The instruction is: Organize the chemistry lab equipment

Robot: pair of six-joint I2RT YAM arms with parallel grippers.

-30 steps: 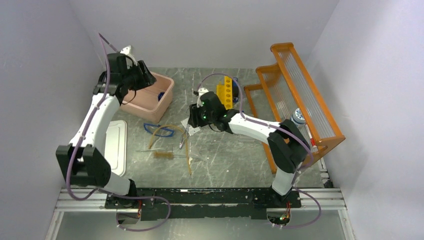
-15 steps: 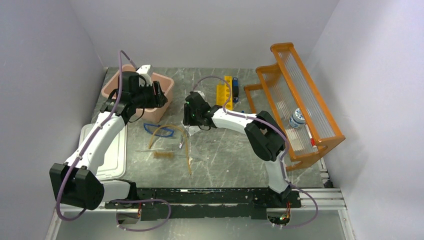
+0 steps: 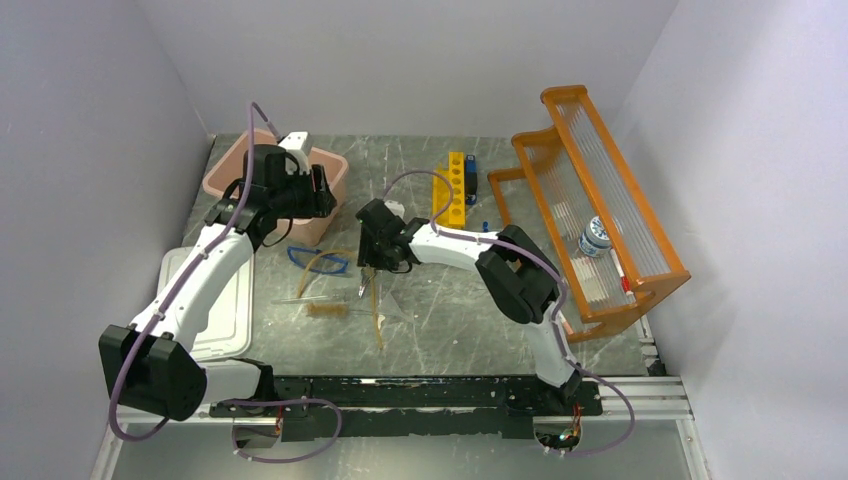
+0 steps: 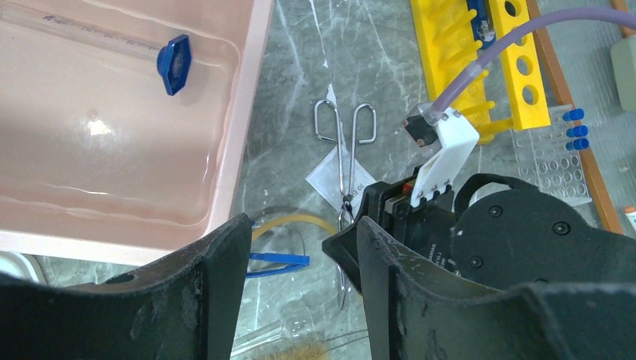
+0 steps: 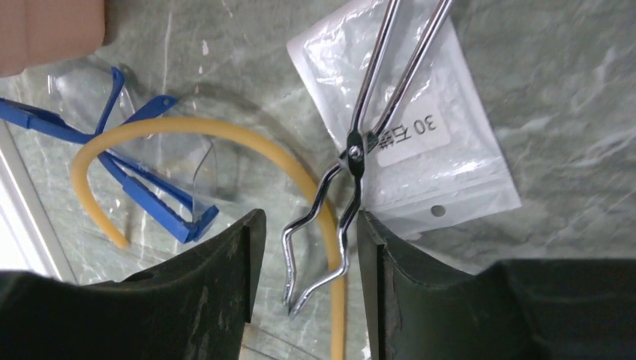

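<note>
crucible tongs across white packet (image 5: 450, 180), tips toward near table (image 3: 450, 320) edge

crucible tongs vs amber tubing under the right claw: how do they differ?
The metal tongs are shiny and rigid, with straight arms. The amber rubber tubing is matte and bends in a wide arc. The tongs lie across the white packet, while the tubing overlaps the blue-framed goggles. Shared: both lie loose on the table, and they cross at the tongs' tips.
</note>
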